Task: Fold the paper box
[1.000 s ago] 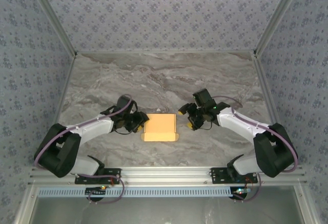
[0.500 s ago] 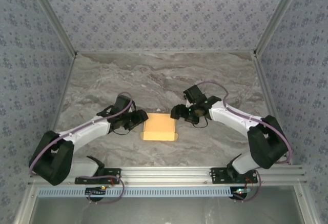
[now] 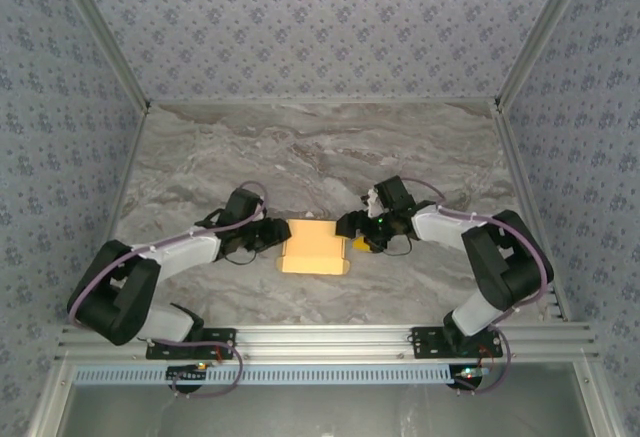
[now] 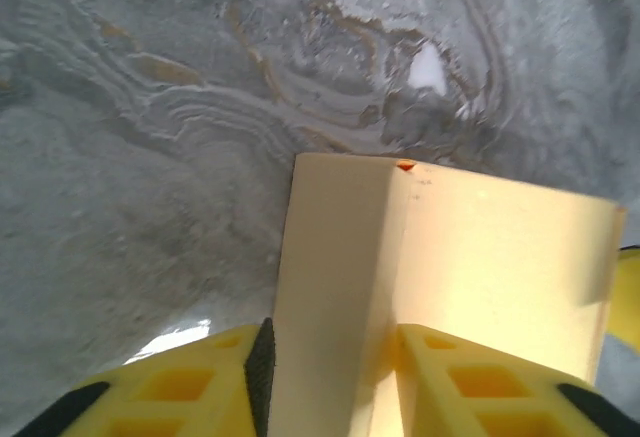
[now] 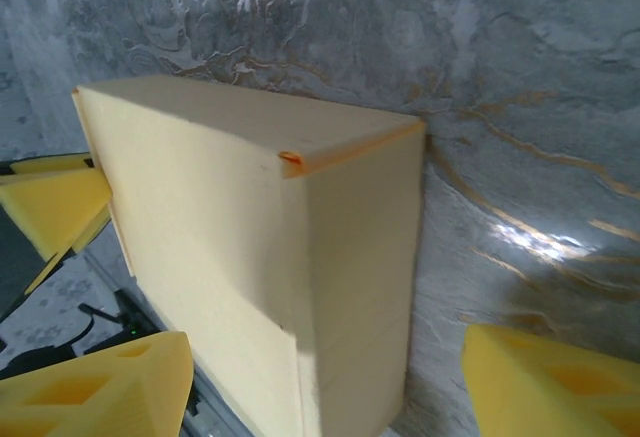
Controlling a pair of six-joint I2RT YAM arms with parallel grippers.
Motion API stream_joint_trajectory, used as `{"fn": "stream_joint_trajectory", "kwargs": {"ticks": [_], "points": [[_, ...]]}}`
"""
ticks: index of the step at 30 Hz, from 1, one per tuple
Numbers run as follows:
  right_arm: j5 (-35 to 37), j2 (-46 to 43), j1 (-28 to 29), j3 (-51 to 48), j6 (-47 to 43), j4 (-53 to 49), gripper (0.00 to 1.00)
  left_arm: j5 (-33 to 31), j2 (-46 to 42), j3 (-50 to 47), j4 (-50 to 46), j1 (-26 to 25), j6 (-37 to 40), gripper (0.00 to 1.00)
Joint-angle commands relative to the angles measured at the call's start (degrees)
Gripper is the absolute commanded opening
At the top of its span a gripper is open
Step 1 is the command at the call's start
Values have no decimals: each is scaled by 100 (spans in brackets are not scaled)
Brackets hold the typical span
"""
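table [image 3: 300, 147]: grey marble-look surface, patterned walls [image 3: 320, 27] on three sides.
paper box [image 3: 313, 247]: orange-yellow card, stood as a low squarish box. Sat abt midway btwn L and R edges of table, closer to near edge than far edge. Top face flat, plain.
box detail: small orange fleck [image 5: 290, 158] at one top corner; small tab [image 3: 345, 269] stuck out at box's near-R corner.
L gripper [image 3: 274, 236]: at box's L side, low to table. In wrist view a card wall filled the gap btwn the yellow fingers [image 4: 470, 387], each finger against it, so it was clamped on the box edge.
R gripper [image 3: 350, 227]: at box's R side, toward its far-R corner. In wrist view jaws stood wide apart w/ box corner btwn them. One finger was just beside the card, the other well clear w/ bare table btwn. Not gripping.
R contact: could not tell if the nearer finger touched the card.
arms: L arm [image 3: 180, 252] and R arm [image 3: 450, 227] each ran from near edge of table in to the box, grippers facing each other across it.
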Motion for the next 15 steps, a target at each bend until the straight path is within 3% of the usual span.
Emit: {"fn": "stream_joint_trajectory", "kwargs": {"ticks": [1, 11, 15], "points": [[-574, 185, -56, -85, 159, 554, 74, 476, 334, -373, 504, 277, -19, 31], [-885, 389, -182, -247, 544, 1015, 80, 677, 884, -537, 751, 649, -159, 31], [-939, 405, -142, -251, 753, 1271, 82, 546, 911, -653, 747, 830, -277, 26]]}}
